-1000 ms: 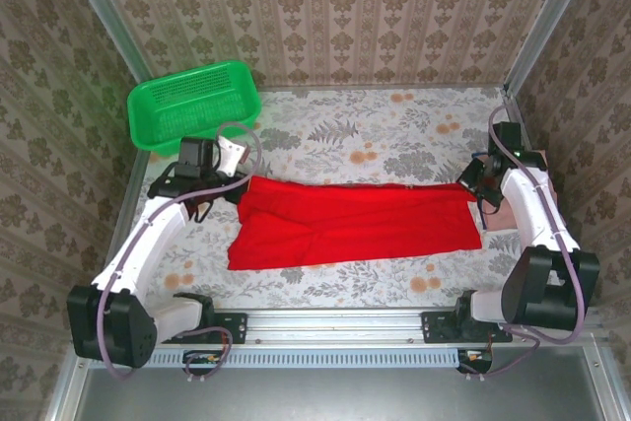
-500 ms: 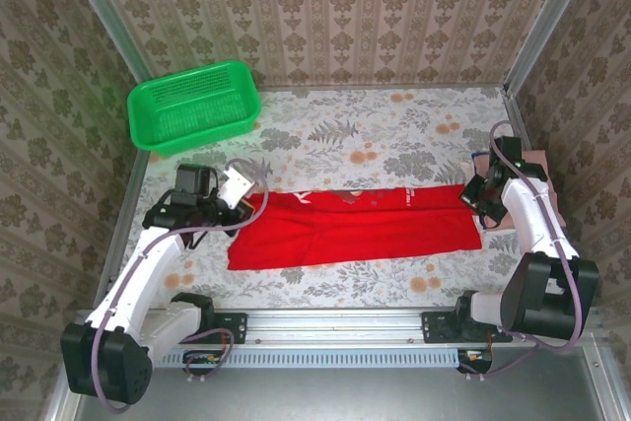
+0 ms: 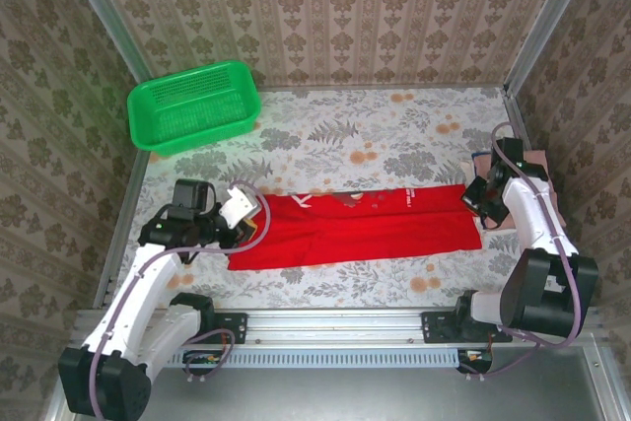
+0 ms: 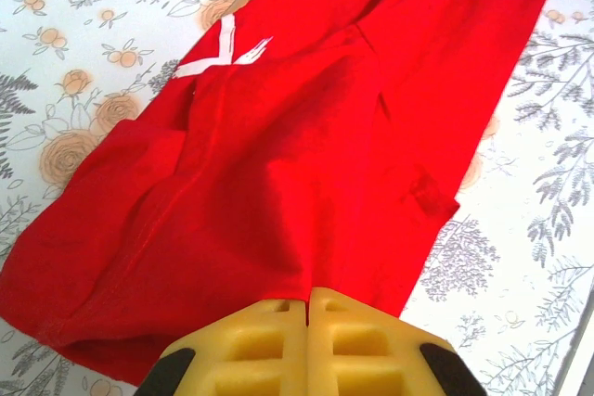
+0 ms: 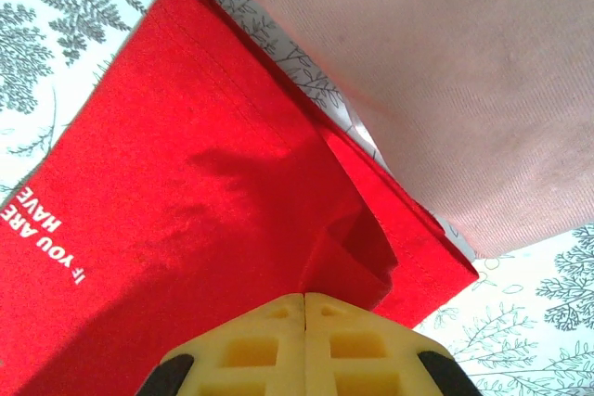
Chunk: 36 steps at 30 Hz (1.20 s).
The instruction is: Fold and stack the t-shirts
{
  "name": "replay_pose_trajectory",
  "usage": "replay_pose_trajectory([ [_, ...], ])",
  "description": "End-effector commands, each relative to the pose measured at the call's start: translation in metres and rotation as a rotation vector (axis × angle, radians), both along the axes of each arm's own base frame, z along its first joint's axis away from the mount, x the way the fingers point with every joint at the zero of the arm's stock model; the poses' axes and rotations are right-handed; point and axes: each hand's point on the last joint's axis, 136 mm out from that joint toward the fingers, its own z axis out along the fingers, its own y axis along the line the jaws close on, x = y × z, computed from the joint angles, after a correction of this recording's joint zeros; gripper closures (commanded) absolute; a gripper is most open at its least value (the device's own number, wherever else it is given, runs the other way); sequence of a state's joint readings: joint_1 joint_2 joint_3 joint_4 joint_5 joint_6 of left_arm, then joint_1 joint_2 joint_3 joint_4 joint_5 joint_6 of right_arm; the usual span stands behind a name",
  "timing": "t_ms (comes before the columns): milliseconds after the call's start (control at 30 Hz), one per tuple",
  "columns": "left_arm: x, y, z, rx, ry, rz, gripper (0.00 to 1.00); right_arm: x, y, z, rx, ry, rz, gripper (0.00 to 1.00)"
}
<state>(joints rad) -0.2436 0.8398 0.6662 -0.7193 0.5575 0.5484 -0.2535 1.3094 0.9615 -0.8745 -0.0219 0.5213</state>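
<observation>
Red t-shirt [image 3: 365, 224] laid as a long folded band across the near-middle of the floral table [image 3: 394, 135]. Pinched at its left end by the left gripper [image 4: 308, 299], jaws pressed together on the cloth, and at its right end by the right gripper [image 5: 304, 296], jaws likewise closed on a raised fold at the corner. Just beside that corner the dusty pink t-shirt [image 5: 445, 71], against the table's right edge, and farthest back, in the far left corner, a green mesh basket [image 3: 192, 105] — well apart from both shirts.
</observation>
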Motion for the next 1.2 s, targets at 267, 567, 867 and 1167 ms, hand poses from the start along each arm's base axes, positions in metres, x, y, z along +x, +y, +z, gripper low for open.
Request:
replay_pose_trajectory([
  [267,-0.033,-0.002,-0.013,0.031,0.002,-0.157,1.0,-0.018,-0.001,-0.018,-0.005,0.079,0.001,1.0],
  [567,-0.049,0.002,-0.04,0.073,-0.004,-0.267,1.0,-0.029,-0.003,-0.034,-0.013,0.138,0.006,1.0],
  [867,-0.054,0.01,-0.051,0.111,0.01,-0.295,1.0,-0.036,-0.011,-0.038,-0.024,0.172,-0.006,1.0],
  [1167,-0.057,0.014,-0.051,0.101,0.021,-0.311,1.0,-0.046,-0.014,-0.05,-0.025,0.216,-0.016,1.0],
])
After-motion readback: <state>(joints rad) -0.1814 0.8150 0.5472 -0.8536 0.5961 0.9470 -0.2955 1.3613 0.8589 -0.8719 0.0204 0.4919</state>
